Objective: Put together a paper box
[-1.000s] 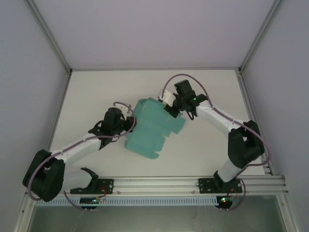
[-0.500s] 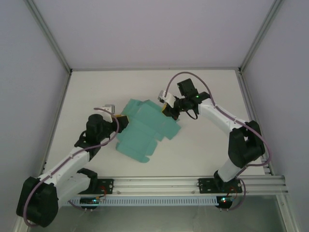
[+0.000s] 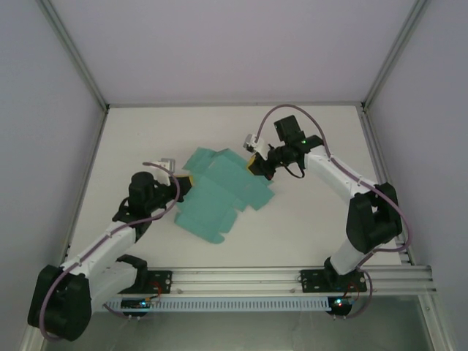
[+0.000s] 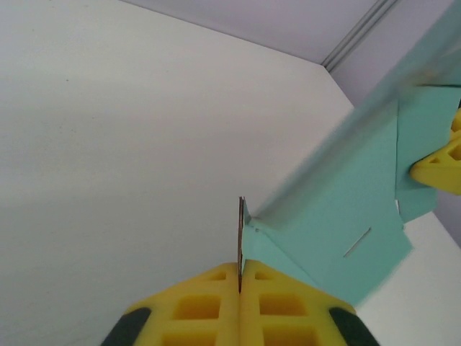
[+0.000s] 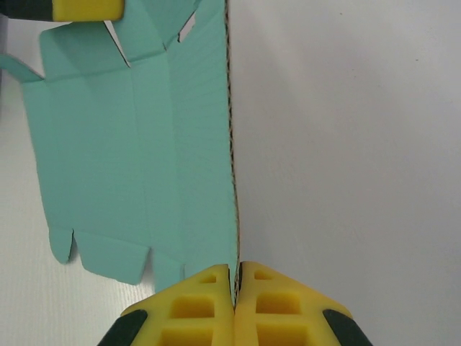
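Tabletop (image 3: 322,219), white, now has the teal-green die-cut card paper box (image 3: 219,194) pulled flatter over it, still unfolded, because our left fingers (image 4: 229,281) drew back and clenched its left flap while our right fingers (image 5: 223,281) stay pinched on its right edge.

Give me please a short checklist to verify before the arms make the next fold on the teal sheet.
1. Left gripper shut on an edge of the paper box: ok.
2. Right gripper shut on the opposite edge: ok.
3. Flaps free, none tucked in: ok.
4. Sheet lying flat on the table: cannot tell.
5. Card undamaged where the fingers pinch it: cannot tell.
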Available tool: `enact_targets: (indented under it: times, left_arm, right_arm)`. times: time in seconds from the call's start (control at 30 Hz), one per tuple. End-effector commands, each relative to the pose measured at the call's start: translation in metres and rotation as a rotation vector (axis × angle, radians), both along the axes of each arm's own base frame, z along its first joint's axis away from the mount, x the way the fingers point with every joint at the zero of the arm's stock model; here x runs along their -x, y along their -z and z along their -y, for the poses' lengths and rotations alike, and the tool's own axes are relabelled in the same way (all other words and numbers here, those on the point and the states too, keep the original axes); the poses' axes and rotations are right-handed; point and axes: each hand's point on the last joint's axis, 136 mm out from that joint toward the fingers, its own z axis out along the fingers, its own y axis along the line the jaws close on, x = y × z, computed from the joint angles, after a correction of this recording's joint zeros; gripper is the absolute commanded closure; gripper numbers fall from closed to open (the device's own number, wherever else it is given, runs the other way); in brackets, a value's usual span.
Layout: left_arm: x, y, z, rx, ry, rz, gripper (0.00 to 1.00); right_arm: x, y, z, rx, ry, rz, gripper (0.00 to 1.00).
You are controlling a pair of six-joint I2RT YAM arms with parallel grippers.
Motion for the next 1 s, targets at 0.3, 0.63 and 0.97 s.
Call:
enact_targets:
  times: [0.3,0.63,0.97]
  left_arm:
    - [0.013,-0.002,0.004,0.039,0.054,0.087,1.0]
    - [0.015,0.003,0.03,-0.306,0.057,0.178,1.0]
    - [0.007,0.027,0.078,-0.534,0.121,0.193,0.93]
  right_arm:
    - [-0.054,-0.012,0.028,-0.116,0.222,-0.202,1.0]
    - [-0.056,-0.009,0.01,-0.01,0.255,-0.132,1.0]
    - [-0.055,-0.014,0.005,0.043,0.308,-0.08,1.0]
